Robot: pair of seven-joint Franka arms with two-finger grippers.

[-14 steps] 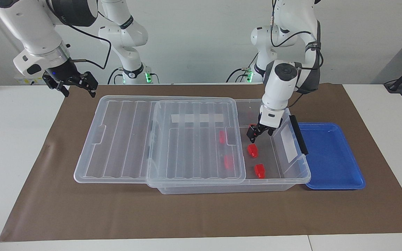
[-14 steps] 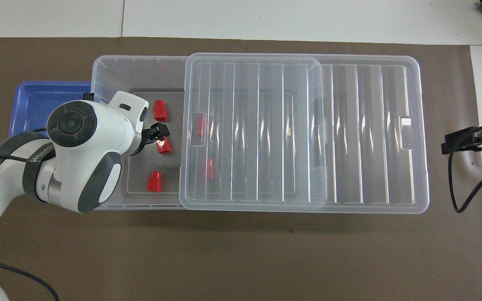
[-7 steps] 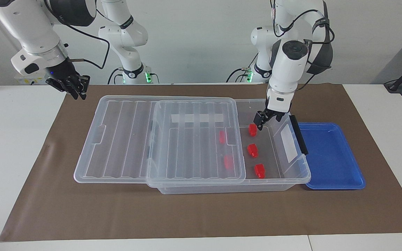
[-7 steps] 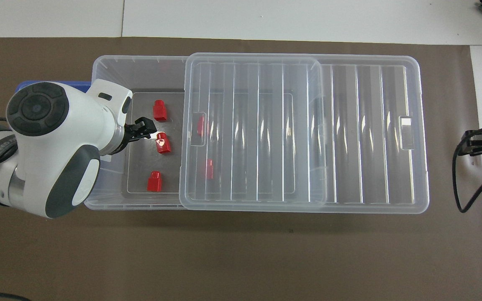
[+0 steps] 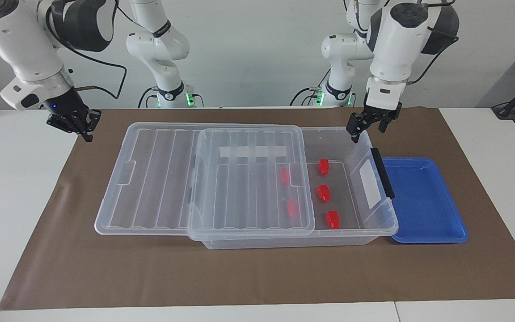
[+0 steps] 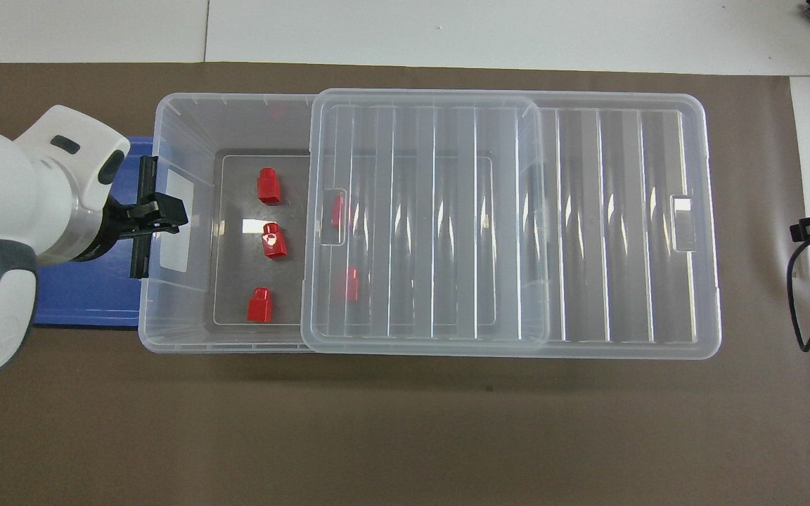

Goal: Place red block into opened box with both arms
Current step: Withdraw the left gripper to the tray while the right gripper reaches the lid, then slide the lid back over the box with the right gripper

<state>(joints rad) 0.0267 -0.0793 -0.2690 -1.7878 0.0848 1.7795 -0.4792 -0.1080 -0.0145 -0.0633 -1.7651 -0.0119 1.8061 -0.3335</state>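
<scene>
The clear box (image 5: 361, 147) lies with its ribbed lid (image 5: 172, 179) slid toward the right arm's end, so the end with the black handle (image 5: 382, 172) is uncovered. Three red blocks (image 5: 323, 166) (image 5: 323, 192) (image 5: 332, 219) rest on the uncovered floor, and two more (image 5: 285, 175) (image 5: 292, 208) show through the lid. My left gripper (image 5: 368, 132) hangs open and empty above the box's handle end (image 6: 166, 214). My right gripper (image 5: 87, 133) is shut on nothing, raised over the mat's edge off the lid's end (image 6: 802, 230).
A shallow blue tray (image 5: 423, 197) sits against the box's handle end, toward the left arm's end of the table. A brown mat (image 5: 257, 277) covers the table under everything. The lid (image 6: 588, 225) overhangs the box by about half its length.
My left gripper has risen out of the box and drawn back over the handle end, leaving a red block on the floor. My right gripper has shut and moved away from the lid.
</scene>
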